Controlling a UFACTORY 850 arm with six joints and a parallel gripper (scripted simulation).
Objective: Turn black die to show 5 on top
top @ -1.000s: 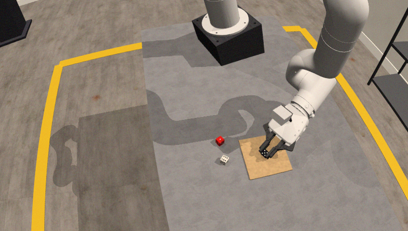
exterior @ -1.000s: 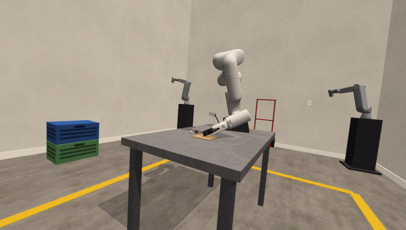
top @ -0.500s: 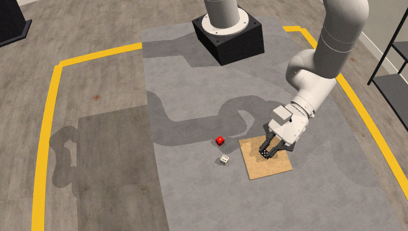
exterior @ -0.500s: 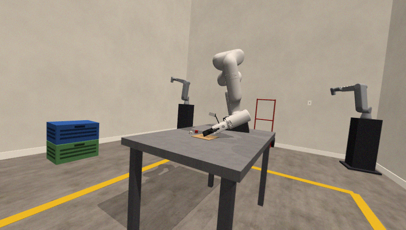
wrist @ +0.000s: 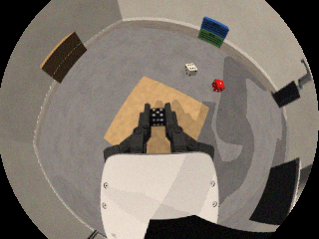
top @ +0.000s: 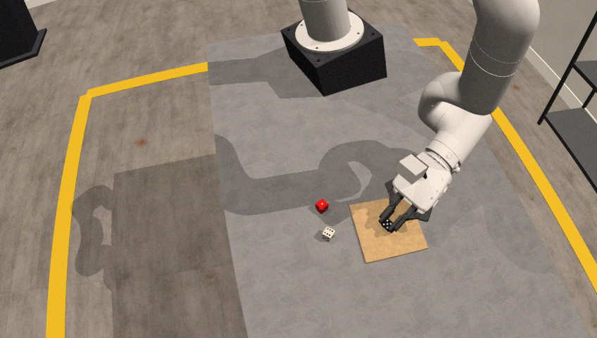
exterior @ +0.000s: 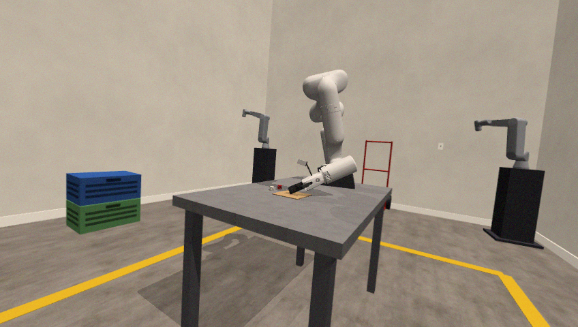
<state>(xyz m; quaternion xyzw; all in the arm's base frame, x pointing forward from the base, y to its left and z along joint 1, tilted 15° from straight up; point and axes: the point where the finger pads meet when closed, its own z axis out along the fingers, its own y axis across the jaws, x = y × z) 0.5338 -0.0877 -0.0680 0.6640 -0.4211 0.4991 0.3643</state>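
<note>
The black die (top: 388, 223) sits between the fingers of my gripper (top: 388, 224), over the tan mat (top: 386, 231). The gripper is shut on it and reaches in at a low slant from the right. I cannot tell whether the die touches the mat. In the wrist view the die (wrist: 159, 116) shows a face with several white pips between the two dark fingers, above the mat. In the exterior view the gripper (exterior: 292, 188) is low over the mat (exterior: 292, 195). The red die (top: 321, 205) and the white die (top: 327, 233) lie on the table left of the mat.
The arm's black base (top: 334, 54) stands at the back of the table. The red die (wrist: 217, 84) and the white die (wrist: 190, 68) show beyond the mat in the wrist view. The table's right edge is well away from the mat.
</note>
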